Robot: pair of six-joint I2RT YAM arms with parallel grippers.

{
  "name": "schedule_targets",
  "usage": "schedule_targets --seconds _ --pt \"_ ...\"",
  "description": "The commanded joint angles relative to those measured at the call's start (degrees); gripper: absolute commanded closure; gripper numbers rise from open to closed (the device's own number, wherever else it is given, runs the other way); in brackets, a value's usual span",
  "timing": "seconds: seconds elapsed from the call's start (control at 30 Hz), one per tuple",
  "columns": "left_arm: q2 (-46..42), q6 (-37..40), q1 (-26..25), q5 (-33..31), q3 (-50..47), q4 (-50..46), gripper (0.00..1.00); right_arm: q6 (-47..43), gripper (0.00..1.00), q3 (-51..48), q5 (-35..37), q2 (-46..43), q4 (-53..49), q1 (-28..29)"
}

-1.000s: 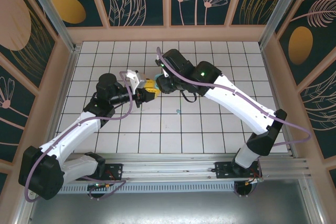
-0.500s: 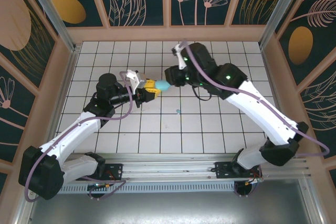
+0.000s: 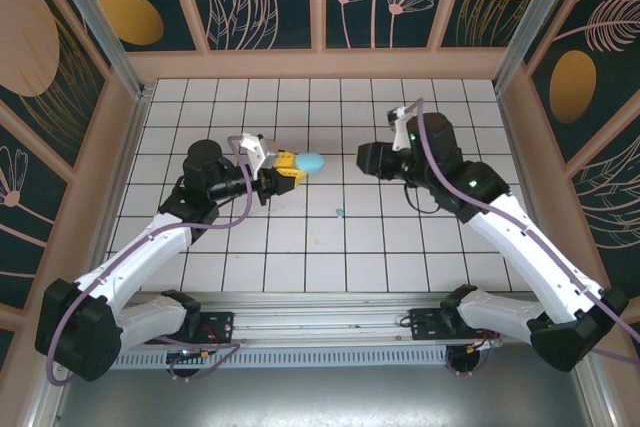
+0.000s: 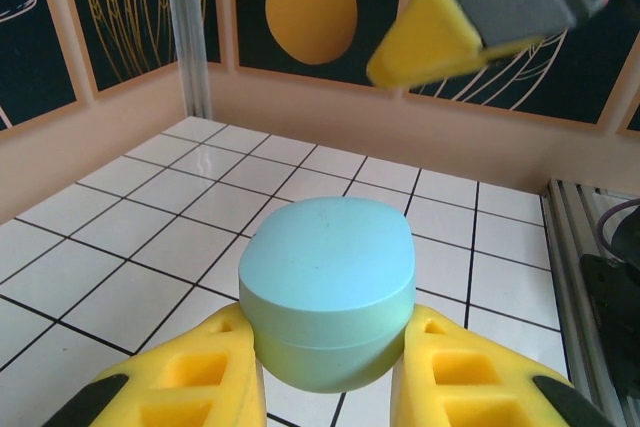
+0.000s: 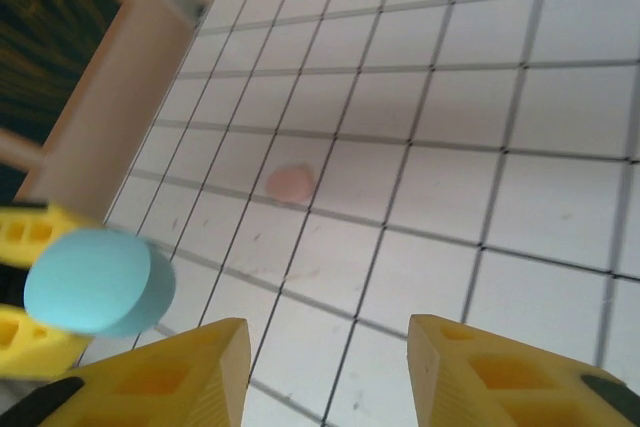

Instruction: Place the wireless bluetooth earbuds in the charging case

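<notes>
Left gripper [image 4: 331, 352] is clamping the blue case [image 4: 328, 262]; open right gripper [image 5: 324, 335] is hovering, teal earbud [image 3: 340, 212] lying toward the table's [image 3: 400, 247] near edge.

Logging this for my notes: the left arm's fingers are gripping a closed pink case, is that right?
Not quite: the closed case gripped between the left arm's fingers is teal-blue, not pink. The left wrist view shows it plainly.
</notes>
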Motion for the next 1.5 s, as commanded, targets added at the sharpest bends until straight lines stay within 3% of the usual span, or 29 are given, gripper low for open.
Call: schedule_targets --seconds 0.0,0.13,0.83,1.13,1.47 --pt "-1.58 -1.08 0.09 1.94 0.52 1.95 1.0 -5.24 0.48 -2.24 -6.53 -1.38 10.02 4.98" --pt "-1.24 -2.16 0.14 3.72 1.11 2.12 1.0 -9.91 0.42 -3.15 -4.89 -1.13 12.92 9.34" --pt "-1.5 -3.77 0.13 5.1 1.66 2.18 1.0 -18.49 0.33 1.21 -6.18 5.86 9.67 9.46" --pt "-1.88 -4.72 0.13 5.99 1.31 2.62 1.0 -17.7 0.33 5.7 -2.4 8.58 7.42 6.99" --pt "-2.91 -4.9 0.13 5.81 1.22 2.11 1.0 -17.01 0.33 3.51 -4.92 5.6 7.64 3.18"
